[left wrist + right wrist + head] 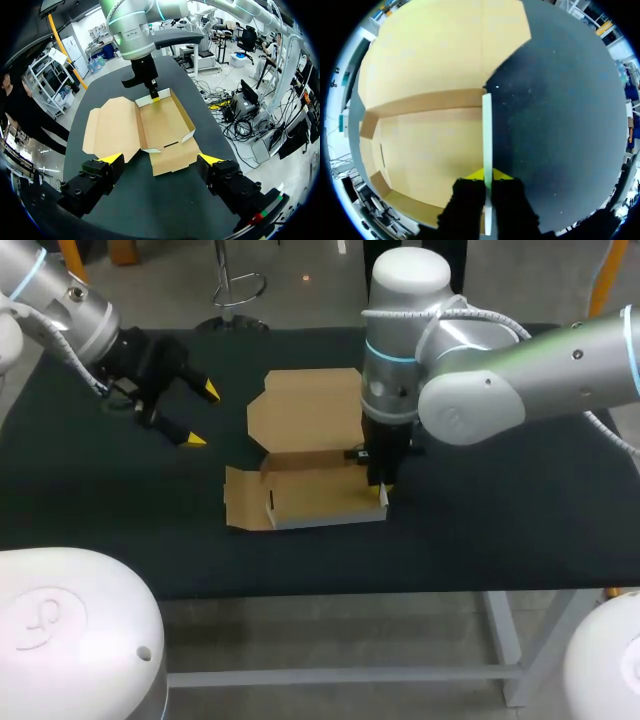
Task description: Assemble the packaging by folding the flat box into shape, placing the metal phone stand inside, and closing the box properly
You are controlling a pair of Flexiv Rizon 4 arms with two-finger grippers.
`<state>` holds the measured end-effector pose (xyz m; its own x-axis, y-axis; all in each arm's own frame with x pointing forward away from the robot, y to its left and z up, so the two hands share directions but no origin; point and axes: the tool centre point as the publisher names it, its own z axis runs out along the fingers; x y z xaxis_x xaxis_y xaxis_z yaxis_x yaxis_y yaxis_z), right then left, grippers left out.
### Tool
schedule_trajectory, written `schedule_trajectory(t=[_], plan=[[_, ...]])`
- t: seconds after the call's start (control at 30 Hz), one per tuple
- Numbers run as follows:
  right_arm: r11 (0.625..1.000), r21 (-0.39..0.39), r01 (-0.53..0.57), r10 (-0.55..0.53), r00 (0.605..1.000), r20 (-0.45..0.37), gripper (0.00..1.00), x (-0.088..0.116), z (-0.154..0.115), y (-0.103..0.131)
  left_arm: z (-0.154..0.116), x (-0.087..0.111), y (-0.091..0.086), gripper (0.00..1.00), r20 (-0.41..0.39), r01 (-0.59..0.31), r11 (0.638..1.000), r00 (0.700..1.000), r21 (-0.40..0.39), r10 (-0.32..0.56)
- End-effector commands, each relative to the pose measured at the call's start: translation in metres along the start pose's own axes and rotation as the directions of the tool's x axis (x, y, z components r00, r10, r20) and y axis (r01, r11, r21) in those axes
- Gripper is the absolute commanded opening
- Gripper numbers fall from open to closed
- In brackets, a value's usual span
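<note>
Head camera looks down over the whole bench from behind; left wrist camera faces the box from well back, right wrist camera close above it

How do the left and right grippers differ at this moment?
The left gripper is open and holds nothing; the right gripper is shut on a side wall of the cardboard box. The left hangs clear of the box; the right points down into it. Both have yellow tips.
</note>
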<state>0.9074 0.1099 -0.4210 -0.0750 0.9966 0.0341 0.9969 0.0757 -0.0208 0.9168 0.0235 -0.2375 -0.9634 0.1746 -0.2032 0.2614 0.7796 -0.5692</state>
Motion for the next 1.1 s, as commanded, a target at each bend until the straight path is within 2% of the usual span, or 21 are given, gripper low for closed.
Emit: schedule_trajectory(t=[0.03,0.07,0.1,0.13,0.17,0.23,0.27,0.3,0.33,0.37,0.4,0.43,0.47,0.53,0.57,0.7,0.73,0.77,1.1], plan=[[1.000,0.006,0.001,-0.001,1.000,0.002,0.00,0.000,0.000,0.002,-0.001,0.000,0.000,1.00,-0.003,0.001,1.000,1.000,-0.003,-0.001],[1.000,0.006,0.001,-0.001,1.000,0.002,0.00,0.000,0.000,0.002,-0.001,0.000,0.000,1.00,-0.003,0.001,1.000,1.000,-0.003,-0.001],[1.000,0.006,0.001,-0.001,1.000,0.002,0.00,0.000,0.000,0.002,0.001,0.001,-0.003,1.00,0.002,0.043,0.999,0.999,-0.001,-0.043],[1.000,0.006,0.001,-0.001,1.000,0.002,0.00,0.000,0.000,0.002,0.002,0.003,-0.006,1.00,0.045,0.109,0.994,0.993,-0.009,-0.108],[1.000,0.006,0.001,-0.001,1.000,0.002,0.00,0.000,0.000,0.002,0.003,-0.001,-0.010,1.00,0.080,0.245,0.969,0.967,-0.033,-0.242],[1.000,0.006,0.001,-0.001,1.000,0.002,0.00,0.000,0.000,0.002,0.001,-0.002,-0.013,1.00,0.132,0.415,0.909,0.904,-0.030,-0.408],[1.000,0.006,0.001,-0.001,1.000,0.002,0.00,0.000,0.000,0.002,0.000,-0.003,-0.013,1.00,0.173,0.526,0.850,0.841,-0.040,-0.512],[1.000,0.006,0.001,-0.001,1.000,0.002,0.00,0.000,0.000,0.002,-0.002,0.001,-0.013,1.00,0.211,0.545,0.838,0.820,-0.008,-0.532],[1.000,0.006,0.001,-0.001,1.000,0.002,0.00,0.000,0.000,0.002,-0.006,0.005,-0.013,1.00,0.209,0.654,0.756,0.736,0.028,-0.644],[1.000,0.006,0.001,-0.001,1.000,0.002,0.00,0.000,0.000,0.002,-0.008,0.007,-0.013,1.00,0.234,0.703,0.710,0.684,0.045,-0.691],[1.000,0.006,0.001,-0.001,1.000,0.002,0.00,0.000,0.000,0.002,-0.011,0.013,-0.014,1.00,0.263,0.710,0.701,0.665,0.069,-0.699],[1.000,0.006,0.001,-0.001,1.000,0.002,0.00,0.000,0.000,0.002,-0.013,0.015,-0.014,1.00,0.283,0.776,0.625,0.582,0.088,-0.762],[1.000,0.006,0.001,-0.001,1.000,0.002,0.00,0.000,0.000,0.002,-0.014,0.016,-0.014,1.00,0.290,0.797,0.596,0.550,0.098,-0.783],[1.000,0.006,0.001,-0.001,1.000,0.002,0.00,0.000,0.000,0.002,-0.016,0.020,-0.013,1.00,0.291,0.866,0.479,0.426,0.145,-0.857],[1.000,0.006,0.001,-0.001,1.000,0.002,0.00,0.000,0.000,0.002,-0.016,0.022,-0.013,1.00,0.292,0.882,0.446,0.391,0.154,-0.873],[1.000,0.006,0.001,-0.001,1.000,0.002,0.00,0.000,0.000,0.002,-0.009,0.022,-0.009,1.00,0.307,0.941,0.279,0.213,0.189,-0.928],[1.000,0.006,0.001,-0.001,1.000,0.002,0.00,0.000,0.000,0.002,-0.006,0.021,-0.007,1.00,0.318,0.948,0.258,0.190,0.187,-0.929],[1.000,0.006,0.001,-0.001,1.000,0.002,0.00,0.000,0.000,0.002,0.000,0.018,-0.005,1.00,0.366,0.955,0.255,0.185,0.153,-0.912],[1.000,0.006,0.001,-0.001,1.000,0.002,0.00,0.000,0.000,0.002,0.000,0.018,-0.005,1.00,0.366,0.955,0.255,0.185,0.153,-0.912]])
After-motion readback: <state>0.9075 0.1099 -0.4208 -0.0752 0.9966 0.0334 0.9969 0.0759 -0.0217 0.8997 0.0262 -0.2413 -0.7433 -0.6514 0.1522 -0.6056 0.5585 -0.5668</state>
